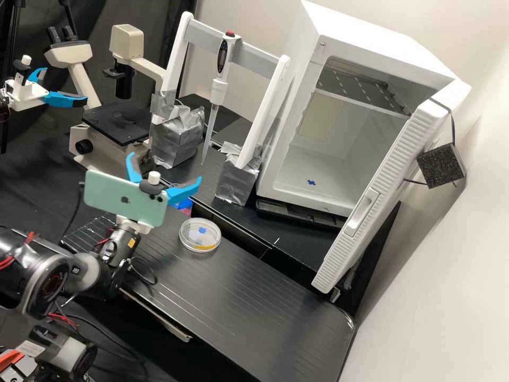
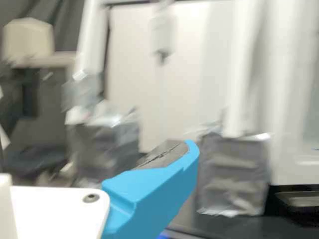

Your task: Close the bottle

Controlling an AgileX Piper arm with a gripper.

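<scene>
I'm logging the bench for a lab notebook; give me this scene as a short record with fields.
gripper: open and empty, raised above the bench
on the arm: light green phone
on the bench: clear round dish with a yellow strip
pipette: tip down, held in a stand with white posts
posts' bases: wrapped in silver tape
cabinet: white, door open, one shelf inside
microscope: beside the stand

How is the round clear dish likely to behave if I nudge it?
The dish will probably slide rather than tip, since it lies low and flat on the smooth-looking bench top. Its thin clear walls suggest something light and stiff, which might crack if squeezed hard.
</scene>
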